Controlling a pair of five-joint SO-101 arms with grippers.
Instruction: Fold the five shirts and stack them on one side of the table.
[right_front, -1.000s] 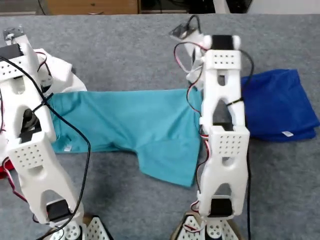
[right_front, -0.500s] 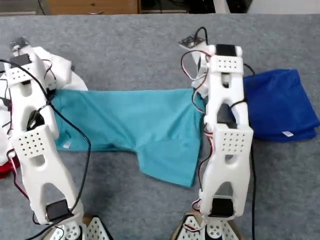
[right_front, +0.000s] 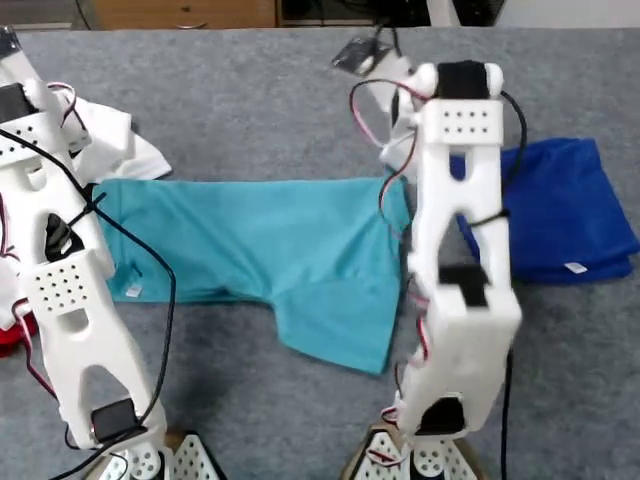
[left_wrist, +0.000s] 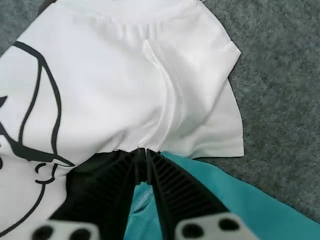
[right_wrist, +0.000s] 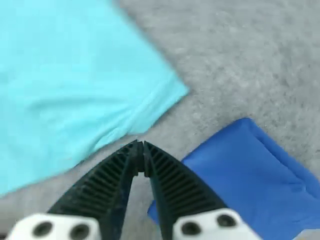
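We see the left gripper (left_wrist: 141, 151) with fingers pressed together over the edge where the white shirt (left_wrist: 125, 75) meets the teal shirt (right_front: 270, 245), spread mid-frame. The right gripper (right_wrist: 140, 146), fingers likewise together, hangs between teal shirt and blue shirt (right_front: 560, 210), folded at right.

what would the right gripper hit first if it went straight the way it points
Probably the teal shirt, near its far right corner; depth is unclear.
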